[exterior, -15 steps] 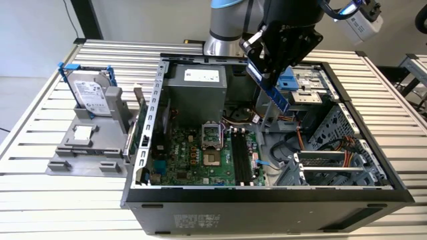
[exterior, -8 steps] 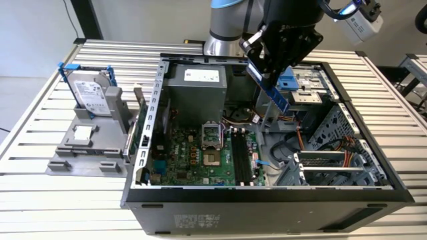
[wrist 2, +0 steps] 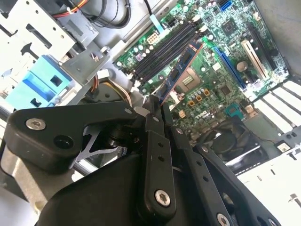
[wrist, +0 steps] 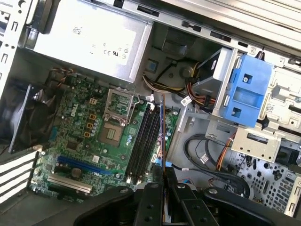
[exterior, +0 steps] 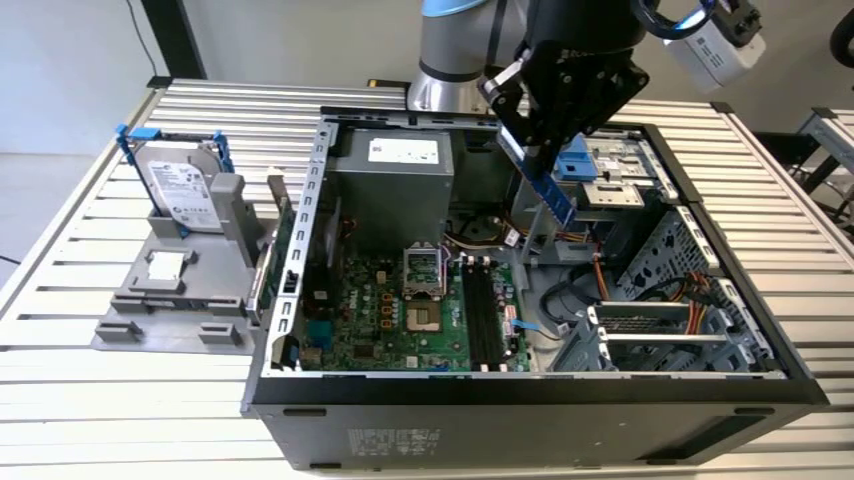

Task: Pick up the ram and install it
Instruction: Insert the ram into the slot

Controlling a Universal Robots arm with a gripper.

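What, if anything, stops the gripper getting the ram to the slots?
Probably nothing, so yes. The case is open, the slots look empty, no cable crosses them, and the gripper holds the ram over the board.

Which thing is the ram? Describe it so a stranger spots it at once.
Start at the open computer case on the slatted table; the black gripper hangs over its interior. The ram is the thin bluish board stick clamped in the gripper, slanting down toward the motherboard. Unlike the long black memory slots below, it is held in the air.
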